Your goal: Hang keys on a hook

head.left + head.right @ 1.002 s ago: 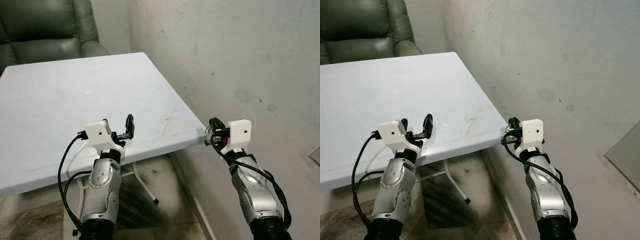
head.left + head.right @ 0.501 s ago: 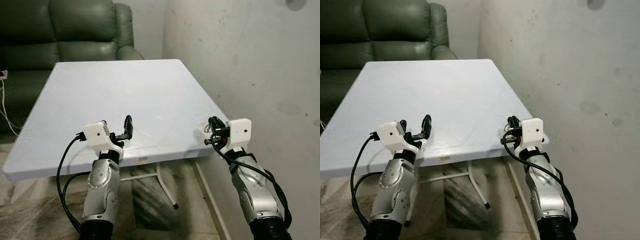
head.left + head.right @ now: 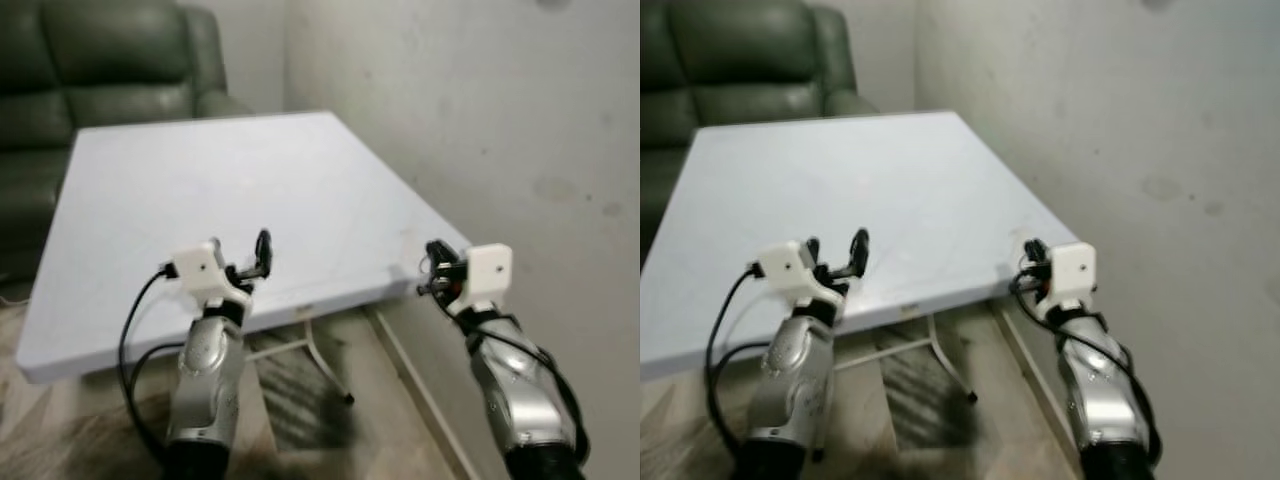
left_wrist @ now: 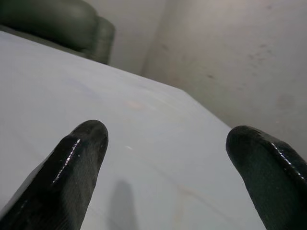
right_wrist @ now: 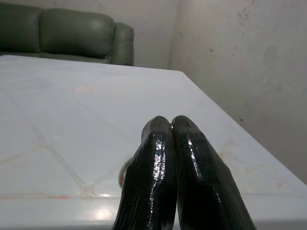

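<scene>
Beside the white folding table's (image 3: 150, 200) corner, right gripper (image 5: 170, 125) pinched together on a thin metal key ring (image 5: 123, 173); keys themselves hidden. Left gripper (image 4: 165, 143), fingers apart, over the table's near edge. Ring likely light, stiff, slippery: hold the loop.

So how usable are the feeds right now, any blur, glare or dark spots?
Both eye views are soft with motion blur, edges of the table and both arms smeared. Left wrist view is evenly lit, the left gripper fingers near and fairly sharp. Right wrist view is sharper, with glare streaks on the shut right gripper fingers and a bright reflection on the tabletop beside them.
</scene>
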Controlling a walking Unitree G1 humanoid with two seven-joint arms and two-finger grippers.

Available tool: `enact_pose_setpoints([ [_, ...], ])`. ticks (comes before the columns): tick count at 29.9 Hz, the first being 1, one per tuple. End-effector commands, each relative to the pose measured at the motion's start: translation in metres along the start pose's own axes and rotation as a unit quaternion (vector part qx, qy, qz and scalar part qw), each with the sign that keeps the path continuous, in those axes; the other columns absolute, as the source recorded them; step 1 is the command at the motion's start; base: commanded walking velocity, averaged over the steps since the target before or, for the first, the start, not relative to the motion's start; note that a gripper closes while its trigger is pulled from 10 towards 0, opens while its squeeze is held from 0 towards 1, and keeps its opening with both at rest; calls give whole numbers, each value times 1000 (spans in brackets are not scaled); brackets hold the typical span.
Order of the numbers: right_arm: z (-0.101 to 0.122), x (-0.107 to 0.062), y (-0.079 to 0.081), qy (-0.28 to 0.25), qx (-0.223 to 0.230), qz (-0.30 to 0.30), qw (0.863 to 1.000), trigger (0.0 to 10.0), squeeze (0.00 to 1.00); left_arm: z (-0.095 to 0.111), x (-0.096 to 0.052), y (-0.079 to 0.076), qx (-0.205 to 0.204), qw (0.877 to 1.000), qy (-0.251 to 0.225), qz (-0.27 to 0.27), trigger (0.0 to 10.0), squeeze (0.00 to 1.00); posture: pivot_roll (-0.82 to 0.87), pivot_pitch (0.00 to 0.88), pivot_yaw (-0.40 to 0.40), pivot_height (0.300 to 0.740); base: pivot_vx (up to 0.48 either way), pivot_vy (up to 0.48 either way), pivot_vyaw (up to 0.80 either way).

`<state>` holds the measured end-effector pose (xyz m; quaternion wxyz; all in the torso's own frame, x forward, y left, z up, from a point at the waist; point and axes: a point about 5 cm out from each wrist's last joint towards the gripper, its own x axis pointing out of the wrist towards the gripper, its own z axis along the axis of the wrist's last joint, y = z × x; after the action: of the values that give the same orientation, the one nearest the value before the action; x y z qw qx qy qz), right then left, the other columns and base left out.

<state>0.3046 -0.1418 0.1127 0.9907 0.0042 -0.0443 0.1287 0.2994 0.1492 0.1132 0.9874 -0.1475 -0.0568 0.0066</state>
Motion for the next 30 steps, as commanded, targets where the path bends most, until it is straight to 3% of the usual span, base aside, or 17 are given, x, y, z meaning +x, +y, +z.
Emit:
enact_pose_setpoints([
  [1, 8, 0, -11, -11, -14, -12, 1000, 10000, 0, 2, 3, -11, -3, 1000, -3, -12, 10000, 0, 10, 0, -81, 740, 0, 0, 0],
  [10, 5, 1, -15, 6, -10, -27, 1000, 10000, 0, 3, 3, -12, 4, 1000, -3, -14, 10000, 0, 7, 0, -76, 740, 0, 0, -118],
  [30, 1, 0, -15, 16, -5, -43, 999, 10000, 0, 7, 11, -16, 26, 999, 0, -37, 10000, 0, -5, 0, -47, 740, 0, 0, -730],
])
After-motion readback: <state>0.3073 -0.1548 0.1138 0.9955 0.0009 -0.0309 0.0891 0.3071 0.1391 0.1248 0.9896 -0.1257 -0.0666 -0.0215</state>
